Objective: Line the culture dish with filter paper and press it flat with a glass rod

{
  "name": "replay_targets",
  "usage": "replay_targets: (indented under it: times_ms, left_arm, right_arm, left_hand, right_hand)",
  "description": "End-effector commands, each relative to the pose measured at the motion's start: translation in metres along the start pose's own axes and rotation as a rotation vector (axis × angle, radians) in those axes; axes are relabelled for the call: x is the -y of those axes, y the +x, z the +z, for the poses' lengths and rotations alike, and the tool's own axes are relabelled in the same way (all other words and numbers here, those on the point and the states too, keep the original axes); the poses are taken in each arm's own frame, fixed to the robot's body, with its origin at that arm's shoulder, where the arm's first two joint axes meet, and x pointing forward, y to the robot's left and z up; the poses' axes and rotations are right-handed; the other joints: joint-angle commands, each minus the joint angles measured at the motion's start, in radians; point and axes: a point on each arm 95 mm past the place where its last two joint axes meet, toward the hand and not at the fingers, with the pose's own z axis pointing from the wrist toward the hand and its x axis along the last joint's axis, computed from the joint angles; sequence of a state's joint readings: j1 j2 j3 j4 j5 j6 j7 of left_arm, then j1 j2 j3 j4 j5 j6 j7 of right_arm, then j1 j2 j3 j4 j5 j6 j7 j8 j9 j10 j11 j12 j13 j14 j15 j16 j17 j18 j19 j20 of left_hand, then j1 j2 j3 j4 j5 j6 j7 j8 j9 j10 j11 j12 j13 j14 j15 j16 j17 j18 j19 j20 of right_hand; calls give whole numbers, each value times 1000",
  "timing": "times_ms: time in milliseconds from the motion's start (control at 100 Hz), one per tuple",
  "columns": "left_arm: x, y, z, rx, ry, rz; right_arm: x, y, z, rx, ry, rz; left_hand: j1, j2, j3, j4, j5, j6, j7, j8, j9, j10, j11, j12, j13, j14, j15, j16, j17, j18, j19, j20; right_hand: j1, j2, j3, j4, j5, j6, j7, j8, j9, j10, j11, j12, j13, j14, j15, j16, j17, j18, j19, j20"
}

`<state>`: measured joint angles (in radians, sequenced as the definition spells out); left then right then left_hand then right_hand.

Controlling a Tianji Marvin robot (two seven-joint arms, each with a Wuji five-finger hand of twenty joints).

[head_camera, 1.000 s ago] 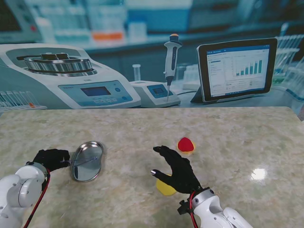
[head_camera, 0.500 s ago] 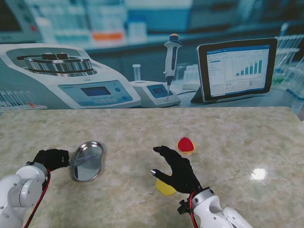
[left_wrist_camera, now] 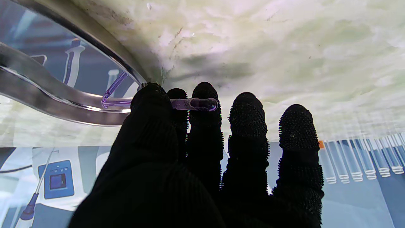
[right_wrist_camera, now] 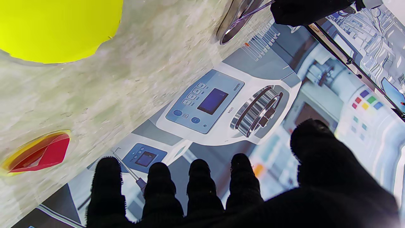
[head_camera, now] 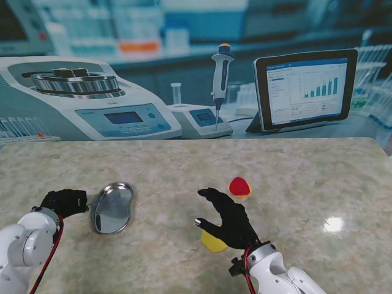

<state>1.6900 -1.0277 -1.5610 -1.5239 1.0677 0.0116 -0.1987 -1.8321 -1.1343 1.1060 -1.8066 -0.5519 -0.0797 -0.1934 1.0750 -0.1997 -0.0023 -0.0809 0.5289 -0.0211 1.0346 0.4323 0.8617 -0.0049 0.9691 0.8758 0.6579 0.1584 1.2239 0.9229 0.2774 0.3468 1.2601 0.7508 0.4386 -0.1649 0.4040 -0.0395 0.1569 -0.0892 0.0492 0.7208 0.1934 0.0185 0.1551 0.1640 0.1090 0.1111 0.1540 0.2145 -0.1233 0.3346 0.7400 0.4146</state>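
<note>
The marbled counter (head_camera: pixel 294 177) carries everything. On its left side lies the kidney-shaped metal tray (head_camera: pixel 113 208). The left robot hand (head_camera: pixel 64 202), just beside the tray's left rim, pinches the purple glass rod (left_wrist_camera: pixel 193 103) between thumb and fingers, the rod reaching over the rim. The right robot hand (head_camera: pixel 229 222) hovers with fingers spread, holding nothing, over a yellow disc (head_camera: pixel 212 242). A smaller red-and-yellow piece (head_camera: pixel 239 187) lies farther from me.
</note>
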Motion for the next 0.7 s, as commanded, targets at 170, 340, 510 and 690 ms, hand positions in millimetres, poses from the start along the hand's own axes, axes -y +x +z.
replay_targets:
  times_ms: [170, 340, 510, 690]
  left_arm:
    - [8, 1, -4, -18, 58, -11]
    - [14, 1, -8, -27, 89, -37]
    - [21, 3, -15, -48, 131, -71]
    - [29, 8, -26, -94, 182, -120]
  right_arm:
    - [3, 0, -2, 6, 4, 8]
    - [3, 0, -2, 5, 3, 7]
    - [3, 0, -2, 5, -2, 6]
    - [3, -1, -3, 7, -4, 2]
  left_hand:
    - [-36, -97, 380, -60, 68, -86, 122, 125, 64, -5, 85, 26, 49, 2, 68, 26, 20, 47, 71, 70]
    - [-67, -118, 448, -80, 72, -95, 129, 156, 69, -5, 91, 30, 53, 9, 76, 31, 25, 48, 81, 81]
    - [-74, -123, 467, -88, 71, -104, 139, 178, 71, -11, 95, 34, 52, 9, 78, 33, 24, 47, 85, 84]
    - [-98, -133, 509, -104, 74, -117, 141, 211, 73, -22, 98, 48, 50, 11, 80, 38, 24, 43, 89, 90]
  right_hand:
    - [1, 6, 20, 21, -44, 0, 15, 21, -24, -25, 3, 12, -7, -31, 15, 4, -8, -20, 16, 12]
    - [0, 6, 21, 20, -44, 0, 17, 21, -23, -25, 4, 12, -7, -32, 15, 4, -8, -21, 17, 12]
    - [-1, 5, 22, 20, -44, 1, 19, 20, -23, -26, 5, 12, -7, -32, 15, 4, -8, -21, 17, 12]
    - [0, 4, 23, 20, -42, 1, 25, 21, -21, -25, 8, 13, -6, -32, 16, 4, -8, -20, 18, 12]
